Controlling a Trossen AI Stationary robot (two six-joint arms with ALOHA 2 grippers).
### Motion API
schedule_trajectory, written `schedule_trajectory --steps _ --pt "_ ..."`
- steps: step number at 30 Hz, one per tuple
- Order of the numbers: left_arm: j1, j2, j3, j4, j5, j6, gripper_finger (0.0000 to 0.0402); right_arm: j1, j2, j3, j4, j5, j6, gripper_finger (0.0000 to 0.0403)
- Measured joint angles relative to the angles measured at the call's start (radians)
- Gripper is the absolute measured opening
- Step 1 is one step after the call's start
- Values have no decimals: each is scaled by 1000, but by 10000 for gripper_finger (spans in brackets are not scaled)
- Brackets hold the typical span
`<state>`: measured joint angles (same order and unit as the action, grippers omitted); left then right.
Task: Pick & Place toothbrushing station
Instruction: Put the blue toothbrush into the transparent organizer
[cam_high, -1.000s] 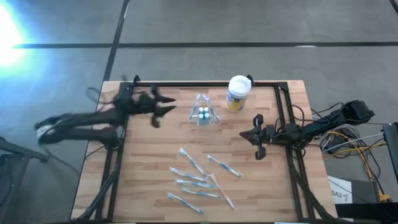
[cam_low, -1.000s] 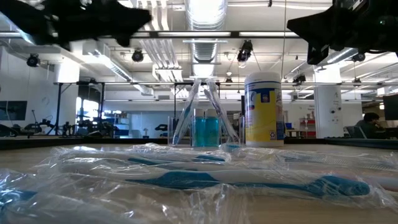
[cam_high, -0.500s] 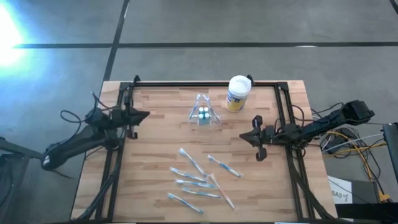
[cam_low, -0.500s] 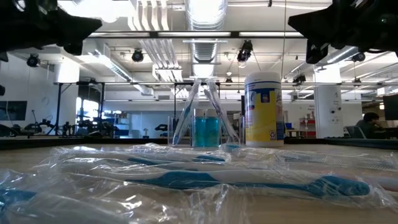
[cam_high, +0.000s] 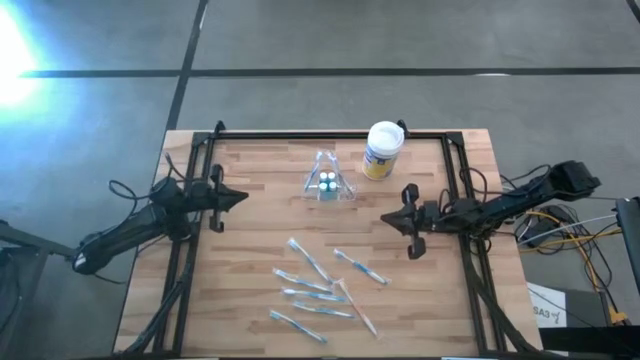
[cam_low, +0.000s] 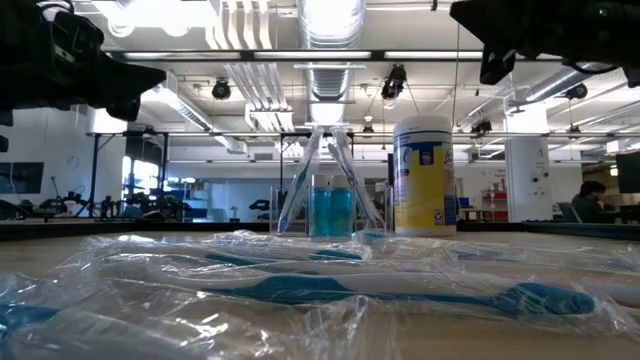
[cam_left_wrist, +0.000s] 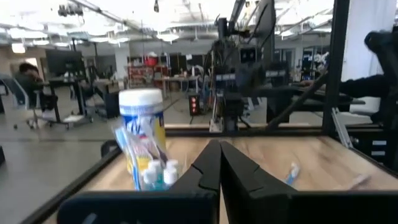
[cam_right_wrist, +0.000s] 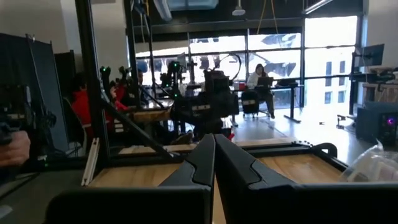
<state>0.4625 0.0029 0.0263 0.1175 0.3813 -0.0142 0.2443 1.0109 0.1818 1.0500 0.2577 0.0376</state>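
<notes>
Pale wooden planks are making up the table top (cam_high: 250, 270), which is sitting inside a black metal frame on a grey floor. Toward its far edge, a little left of centre, the small clear plastic toothbrushing station (cam_high: 328, 180) is standing upright with blue items inside it, untouched by either arm; in the low view (cam_low: 328, 195) its toothbrushes in clear wrappers are leaning together above blue bottles. Just beside it, at about two o'clock from it, a round canister with a white lid and a yellow label (cam_high: 382, 150) is standing upright. Toward six o'clock from the station, well apart from it, several toothbrushes in clear plastic wrappers (cam_high: 320, 285) are lying scattered on the near half of the table. At roughly nine o'clock from the station, the left gripper (cam_high: 222, 197) is hovering over the table's left edge, its dark fingers (cam_left_wrist: 208, 168) pressed together on nothing. At about four o'clock from the station, the right gripper (cam_high: 407, 222) is hovering near the right side, its fingers (cam_right_wrist: 205, 158) likewise pressed together and empty. Beyond the table, a person (cam_right_wrist: 256, 78) is sitting at a desk.
</notes>
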Motion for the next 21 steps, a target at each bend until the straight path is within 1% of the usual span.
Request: schedule_trajectory --steps 3,6,9,13,16,18,21 --pt "0 0 -12 6 0 -3 4 0 32 52 -51 -3 4 8" --pt "0 -1 -17 2 0 -2 3 0 60 137 -232 -47 5 8" --pt "0 0 -17 -23 0 3 3 0 79 256 -516 -53 79 8" --pt "0 0 -18 -31 0 22 7 5 125 441 -972 -48 256 8" --pt "0 0 -18 -40 0 24 6 16 193 571 -1298 -49 400 8" --pt "0 0 -18 -46 0 24 5 20 245 642 -1442 -49 496 8" --pt "-1 0 -18 -47 0 22 7 32 338 722 -1569 -65 605 8"
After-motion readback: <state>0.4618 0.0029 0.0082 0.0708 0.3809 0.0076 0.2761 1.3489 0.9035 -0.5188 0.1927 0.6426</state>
